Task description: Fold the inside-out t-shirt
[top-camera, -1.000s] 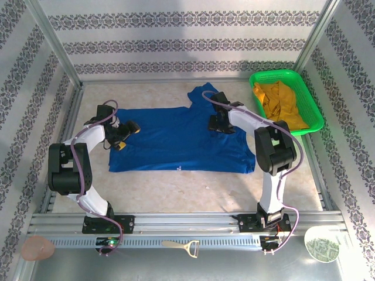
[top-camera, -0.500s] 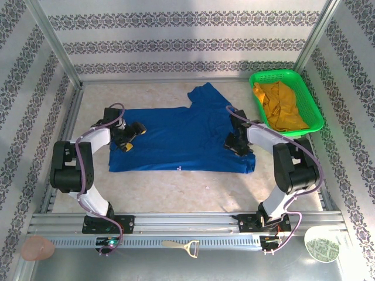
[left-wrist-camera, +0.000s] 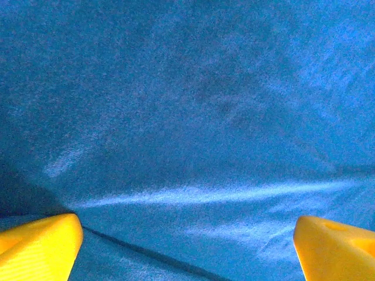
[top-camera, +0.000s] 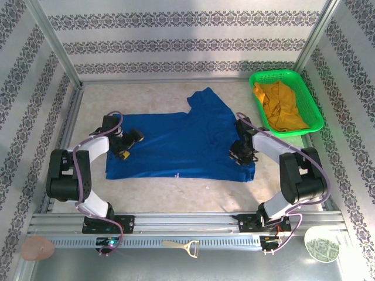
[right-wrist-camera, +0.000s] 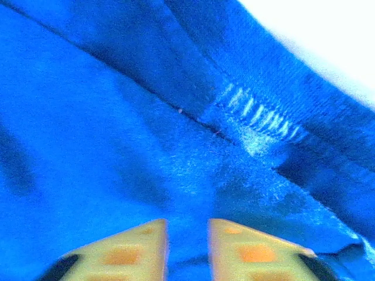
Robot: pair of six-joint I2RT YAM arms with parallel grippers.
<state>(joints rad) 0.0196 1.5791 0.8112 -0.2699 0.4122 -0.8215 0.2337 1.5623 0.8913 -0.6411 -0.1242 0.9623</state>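
- The inside-out t-shirt (top-camera: pixel 181 140) lies spread across the middle of the table (top-camera: pixel 176 196), with one sleeve poking out toward 12 o'clock.
- My left gripper (top-camera: pixel 132 144) sits low on the shirt's 9 o'clock edge. Its yellow fingers are wide apart, with nothing but blue cloth between them.
- My right gripper (top-camera: pixel 241 153) is at the shirt's 4 o'clock corner. Its fingers are nearly together with blue in the slit, and I read that as a pinch on the stitched hem.
- The step, as I judge it, is squaring the shirt before the first fold. The left should close on the single hem layer, not a bunch.
- Then both ends should lift level and evenly, so the cloth doesn't twist or drag a wrinkle.
- There's bare table toward 6 o'clock, in front of the hem, with room to pull that way.
- The green basket (top-camera: pixel 313 114) with the mustard garment (top-camera: pixel 280 105) sits at 2 o'clock, near my right elbow, so I'd swing wide of it.
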